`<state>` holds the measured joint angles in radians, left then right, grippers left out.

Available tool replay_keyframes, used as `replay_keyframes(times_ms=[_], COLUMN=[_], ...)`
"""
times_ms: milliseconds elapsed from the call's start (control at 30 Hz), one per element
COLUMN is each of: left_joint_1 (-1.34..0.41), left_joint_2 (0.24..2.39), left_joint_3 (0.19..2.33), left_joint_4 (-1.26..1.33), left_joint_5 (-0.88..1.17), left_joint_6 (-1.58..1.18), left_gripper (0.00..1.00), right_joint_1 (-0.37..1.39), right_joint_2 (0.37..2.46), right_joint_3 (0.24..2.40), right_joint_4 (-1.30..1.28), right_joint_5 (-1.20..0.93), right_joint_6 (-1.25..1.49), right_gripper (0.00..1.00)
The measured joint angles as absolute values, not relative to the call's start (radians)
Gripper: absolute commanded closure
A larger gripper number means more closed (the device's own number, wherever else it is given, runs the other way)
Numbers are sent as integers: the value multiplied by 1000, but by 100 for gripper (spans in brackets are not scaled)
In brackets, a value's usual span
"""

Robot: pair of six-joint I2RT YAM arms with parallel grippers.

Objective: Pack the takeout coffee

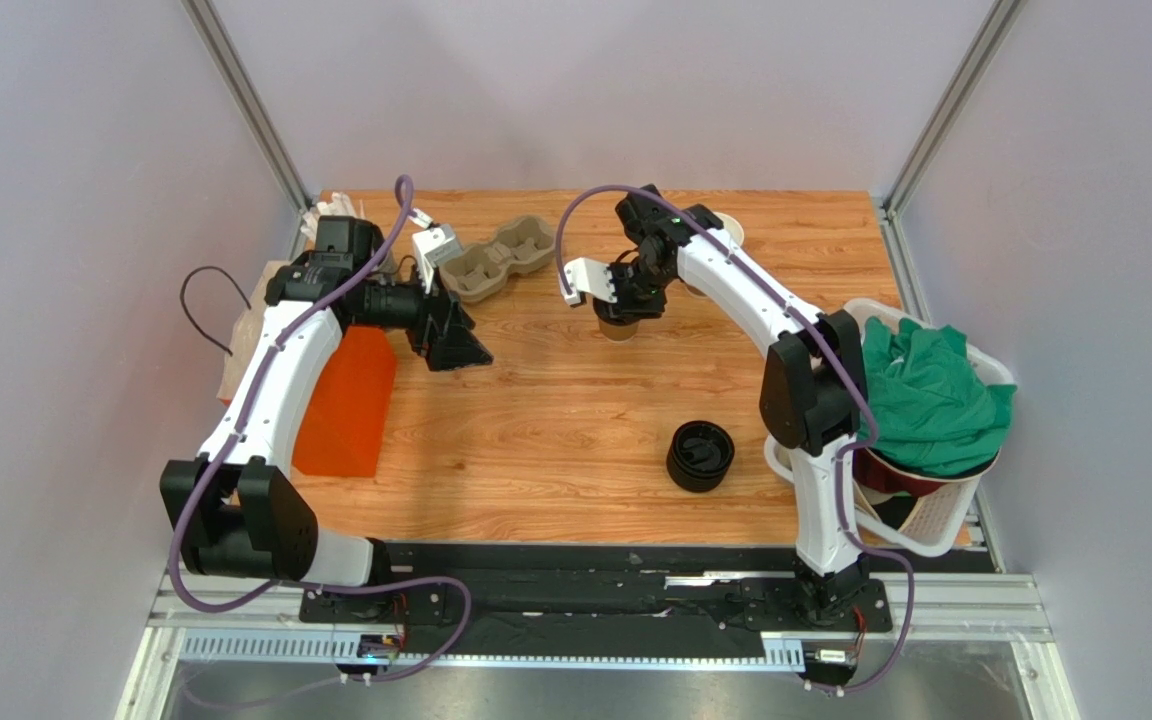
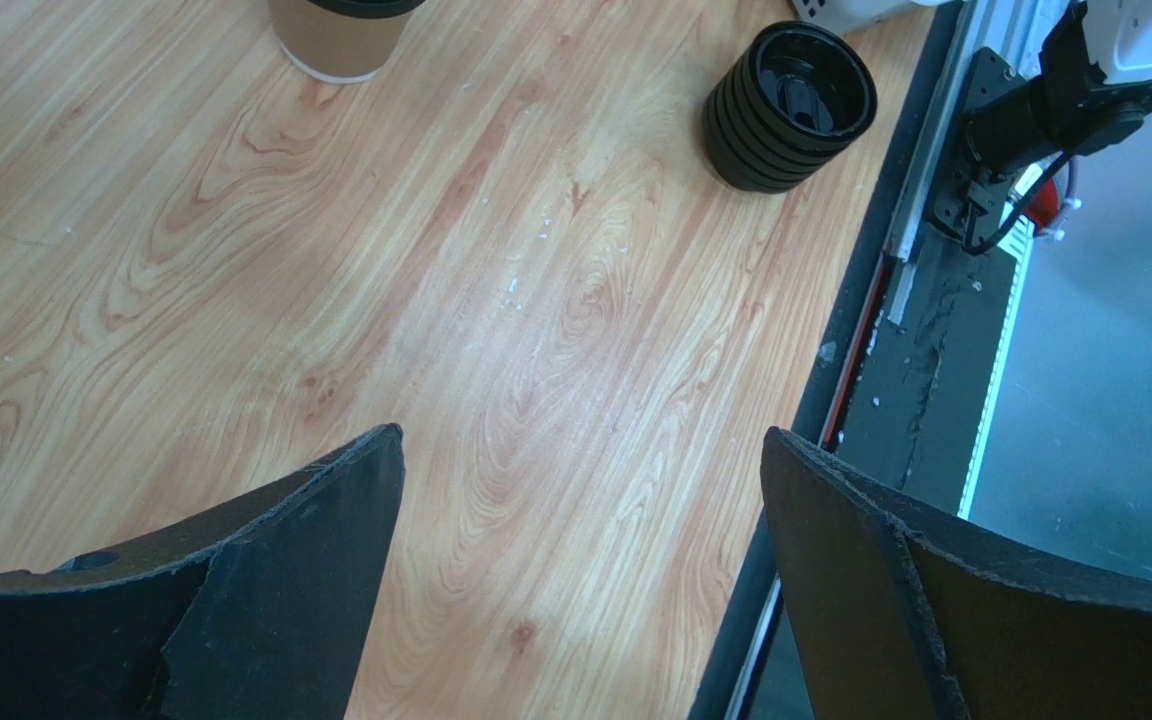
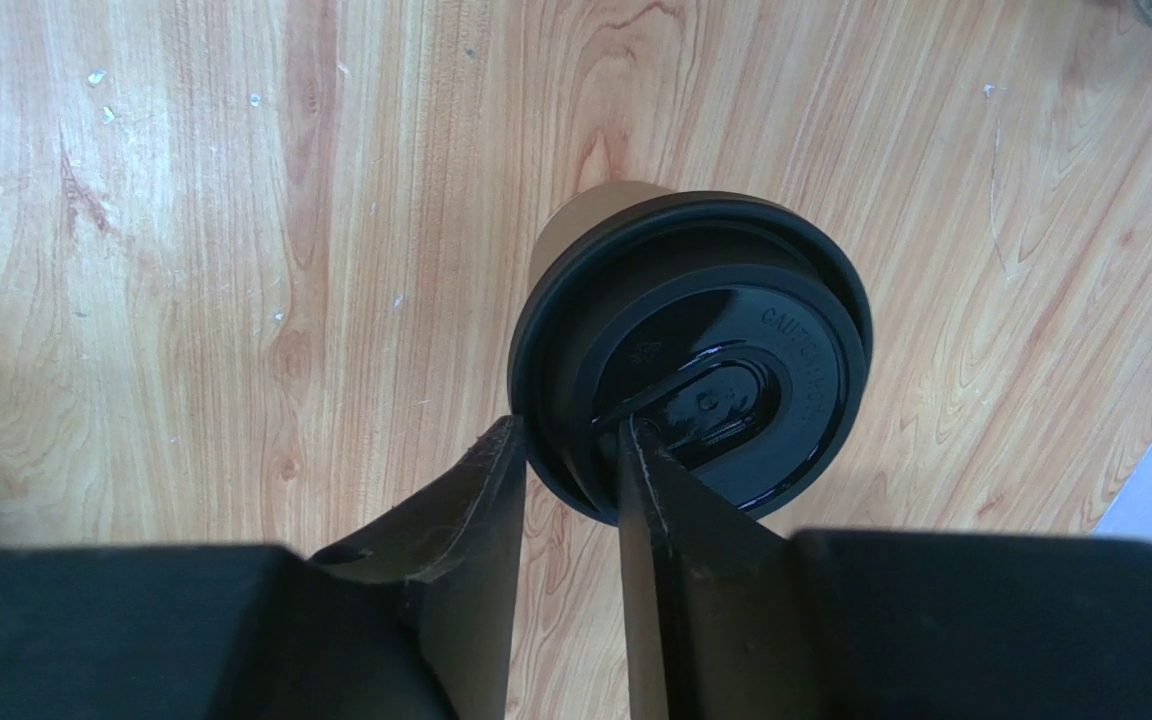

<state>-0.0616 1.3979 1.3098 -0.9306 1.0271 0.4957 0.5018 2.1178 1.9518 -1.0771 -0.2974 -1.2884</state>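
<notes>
The takeout coffee [image 1: 620, 324] [image 3: 687, 353], a brown paper cup under a round black lid, stands upright on the wooden table toward the back middle. My right gripper [image 1: 621, 300] [image 3: 570, 435] reaches down onto it. One finger sits outside the lid's rim and the other rests on the lid's top, pinching the near edge. The cup's base also shows at the top of the left wrist view [image 2: 339, 33]. My left gripper [image 1: 455, 348] [image 2: 582, 443] hangs wide open over bare wood to the cup's left, holding nothing.
A pulp cup carrier [image 1: 500, 255] lies at the back, left of the cup. A stack of black lids [image 1: 701, 455] [image 2: 790, 105] stands near the front right. An orange bag [image 1: 349, 402] lies at the left, and a white basket [image 1: 940, 528] with green cloth sits at the right edge.
</notes>
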Motion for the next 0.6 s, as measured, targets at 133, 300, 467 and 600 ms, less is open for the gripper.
replay_keyframes(times_ms=[133,300,467,600], left_joint_1=[-62,-62,-62,-62], left_joint_2=[1398,1398,1398,1398], left_joint_3=[1310,1310,1310,1310], left_joint_4=[-931,-931,-932,-939], left_joint_5=[1028,1035,1038,1038], left_joint_6=[496,496,496,497], left_gripper=[3,3,3,3], right_joint_1=[502,503,503,503], right_joint_2=[2118,2119,2122,2121], right_joint_3=[1954,1962,1971,1971], right_joint_4=[-1086,-1103,-1114,-1114], right_joint_5=[-297,-296,-297,-299], right_joint_6=[-1288,-1280,-1260,-1223], right_gripper=[80,100,100,100])
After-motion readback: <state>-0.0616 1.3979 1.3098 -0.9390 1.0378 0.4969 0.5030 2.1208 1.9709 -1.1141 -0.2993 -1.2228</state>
